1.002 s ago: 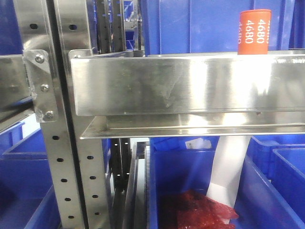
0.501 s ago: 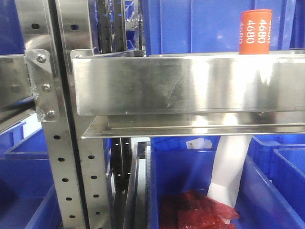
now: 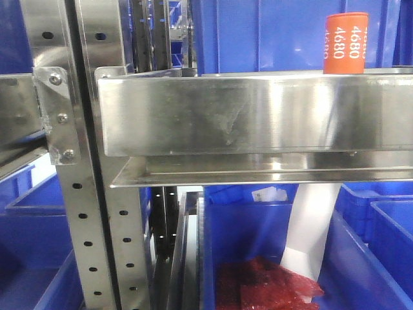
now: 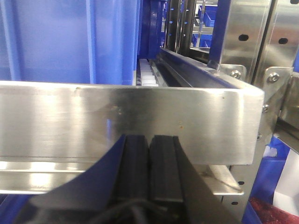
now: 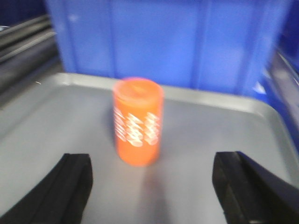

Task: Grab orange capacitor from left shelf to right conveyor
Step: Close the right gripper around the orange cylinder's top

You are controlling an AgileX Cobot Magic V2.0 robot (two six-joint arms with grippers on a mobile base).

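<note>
Right wrist view, blurred: the right fingers [image 5: 74, 184], 2 black pieces, stand wide apart at the lower edge and hold nothing. Between them and just beyond their tips, the orange capacitor [image 5: 138, 122] stands upright on the grey floor of the left shelf [image 5: 51, 116] and touches neither finger. The white print on its side is unreadable here. Behind it the shelf floor rises to a rounded rim, and the wall of a blue bin [image 5: 187, 42] stands beyond that. Left wrist view: the left fingers [image 4: 135, 168] are pressed together with nothing between them, directly before the shelf's brushed steel front lip. Whether they touch the lip cannot be told. Front view: the lip spans most of the frame and ends at a perforated upright [image 3: 122, 245], which carries a bolted bracket [image 3: 57, 116]. The capacitor shows above the lip at the far right, upright and marked "4680". Below the shelf, a lower blue bin [image 3: 248, 239] holds red material [image 3: 264, 284] and a white sheet [image 3: 310, 226].
</note>
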